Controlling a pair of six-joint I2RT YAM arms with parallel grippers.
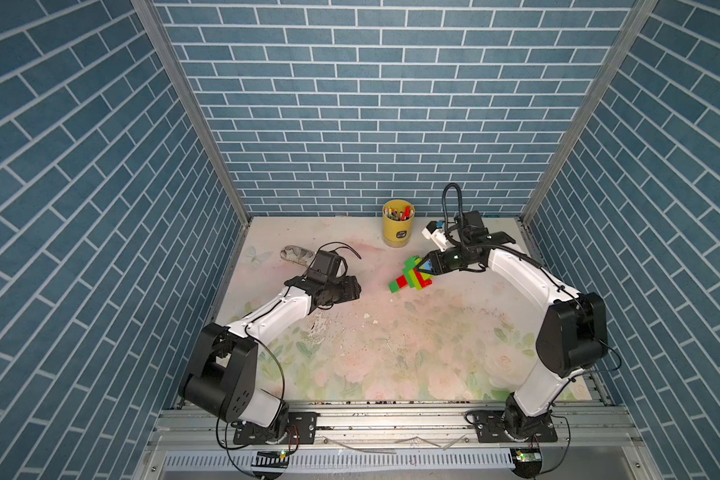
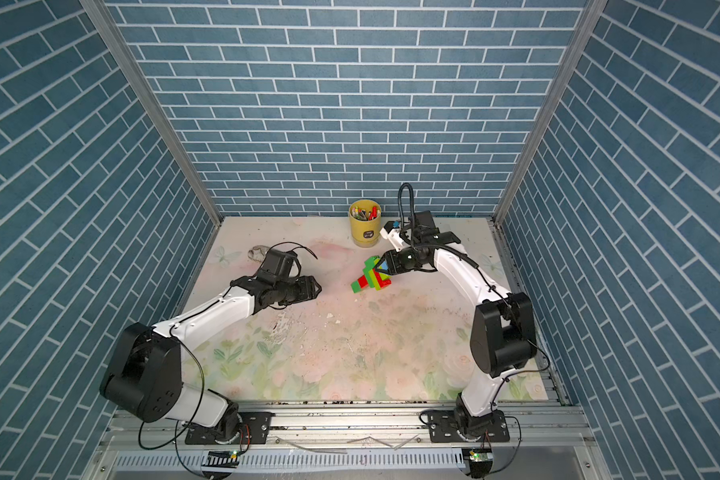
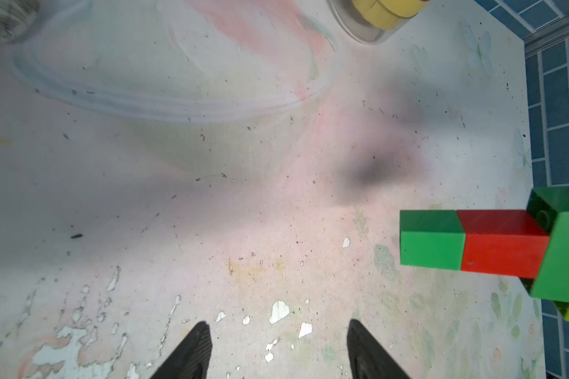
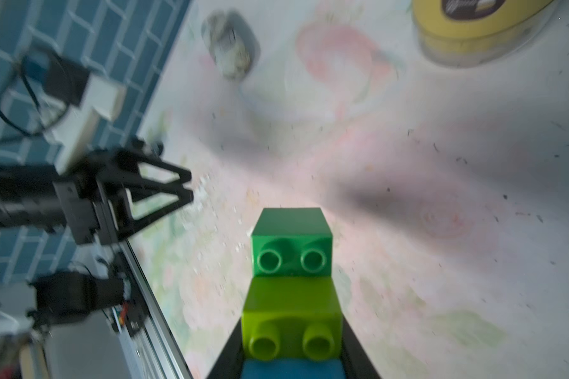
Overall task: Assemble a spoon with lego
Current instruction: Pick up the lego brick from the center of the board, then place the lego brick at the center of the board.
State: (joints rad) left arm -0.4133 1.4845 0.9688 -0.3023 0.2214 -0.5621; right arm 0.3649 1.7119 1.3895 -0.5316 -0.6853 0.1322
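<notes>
We have our right gripper (image 1: 427, 266) clamped on the light-blue brick (image 4: 293, 369) at the head of the spoon (image 1: 408, 279), raised off the table (image 1: 391, 332), its stem (image 3: 467, 242) pointing toward our left gripper (image 2: 317, 287), which hangs half open, empty and well apart.

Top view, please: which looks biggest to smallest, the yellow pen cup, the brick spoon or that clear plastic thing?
1. The yellow pen cup and the brick spoon: about alike, too close to rank.
2. The clear plastic thing: smallest showing, though the left arm hides part of it.
</notes>
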